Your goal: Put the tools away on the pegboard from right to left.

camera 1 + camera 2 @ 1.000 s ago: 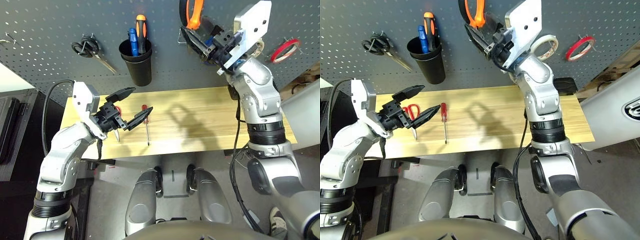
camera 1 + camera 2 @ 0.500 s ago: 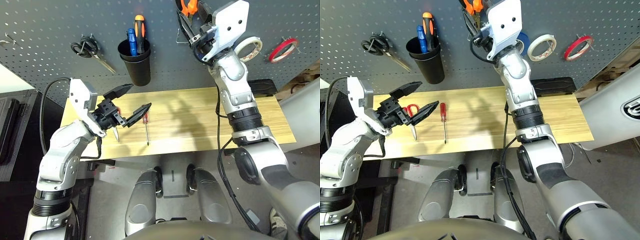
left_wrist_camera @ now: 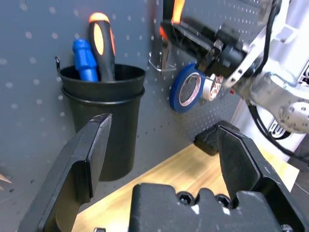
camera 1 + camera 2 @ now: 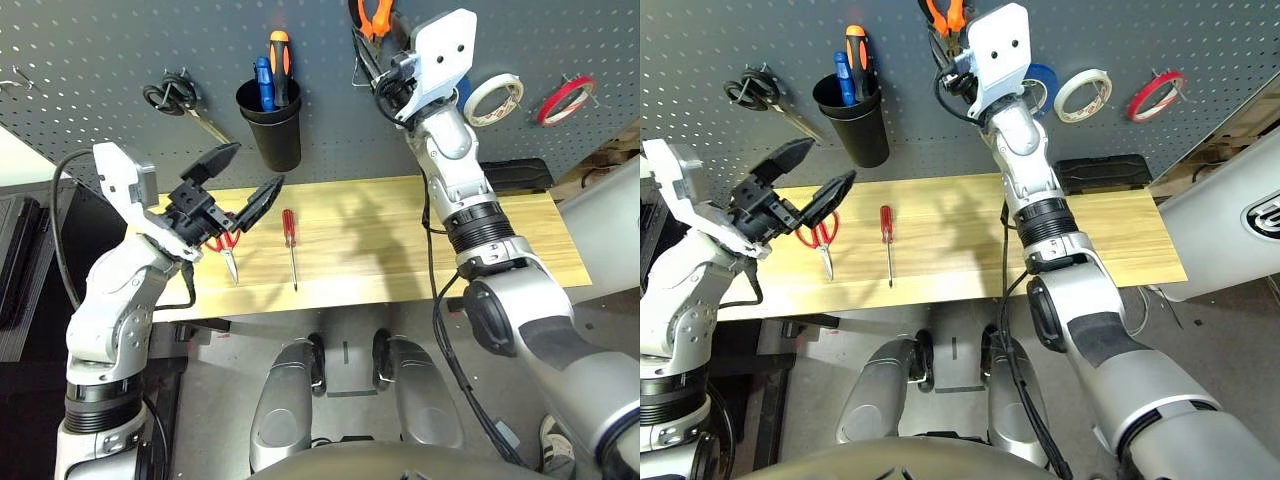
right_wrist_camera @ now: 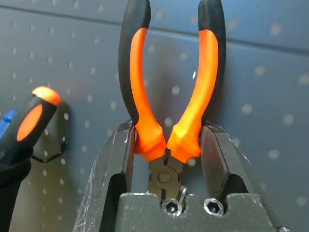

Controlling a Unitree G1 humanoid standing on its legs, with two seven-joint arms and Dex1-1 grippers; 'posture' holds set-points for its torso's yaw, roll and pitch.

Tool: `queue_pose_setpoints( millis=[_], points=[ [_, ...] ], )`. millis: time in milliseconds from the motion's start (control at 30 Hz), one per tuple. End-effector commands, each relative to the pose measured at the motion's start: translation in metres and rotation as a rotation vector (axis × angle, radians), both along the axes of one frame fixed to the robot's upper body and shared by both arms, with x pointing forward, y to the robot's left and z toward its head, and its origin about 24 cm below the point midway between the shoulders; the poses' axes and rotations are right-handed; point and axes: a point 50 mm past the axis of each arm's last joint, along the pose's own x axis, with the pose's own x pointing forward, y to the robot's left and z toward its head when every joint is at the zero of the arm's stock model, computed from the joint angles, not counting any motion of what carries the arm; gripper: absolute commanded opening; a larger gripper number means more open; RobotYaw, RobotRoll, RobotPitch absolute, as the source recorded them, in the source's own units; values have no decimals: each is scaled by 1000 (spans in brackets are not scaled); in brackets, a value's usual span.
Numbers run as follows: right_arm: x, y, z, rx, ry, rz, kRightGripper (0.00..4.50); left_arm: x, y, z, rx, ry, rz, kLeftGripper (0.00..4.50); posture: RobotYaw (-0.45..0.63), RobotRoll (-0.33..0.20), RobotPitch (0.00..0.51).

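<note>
- Orange-and-black-handled pliers point(image 5: 166, 96) are clamped in the right hand point(image 5: 166, 159) against the dark grey perforated pegboard point(image 4: 100, 60); the right wrist view shows both fingers pressing the lower handles, long axis upright, handles pointing up.
- Head views show the slim red-handled screwdriver point(image 4: 291, 245) and red-handled scissors point(image 4: 820, 235) lying crosswise on the wooden table point(image 4: 400, 240).
- Left hand point(image 4: 235, 180) hovers above the scissors, fingers wide apart, holding nothing.

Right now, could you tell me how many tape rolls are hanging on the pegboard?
3, all right of the pliers: a blue roll nearest, partly behind the right arm, then a white roll, then the red tape ring farthest right.
</note>
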Motion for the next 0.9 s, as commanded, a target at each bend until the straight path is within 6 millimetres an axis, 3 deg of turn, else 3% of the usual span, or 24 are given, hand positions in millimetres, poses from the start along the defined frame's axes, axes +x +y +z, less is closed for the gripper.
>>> queue_pose_setpoints(
  millis=[33, 267, 500, 733, 900],
  points=[
    [0, 0, 7, 42, -24, -3, 2091, 0, 5, 2, 3, 6, 10, 4500, 76, 0, 208],
    [3, 0, 0, 42, 14, -7, 2091, 3, 11, 3, 29, 11, 21, 4500, 85, 0, 211],
    [-4, -7, 12, 53, -27, 25, 4433, 5, 15, 3, 53, 17, 11, 4500, 80, 0, 214],
    [-20, -33, 42, 27, -55, 94, 4476, 8, 18, 0, 84, 40, -19, 4500, 52, 0, 221],
    [-35, -57, 59, -15, 77, 286, 4476, 12, 23, -3, 89, 66, -20, 4500, 29, 0, 224]
  ],
)
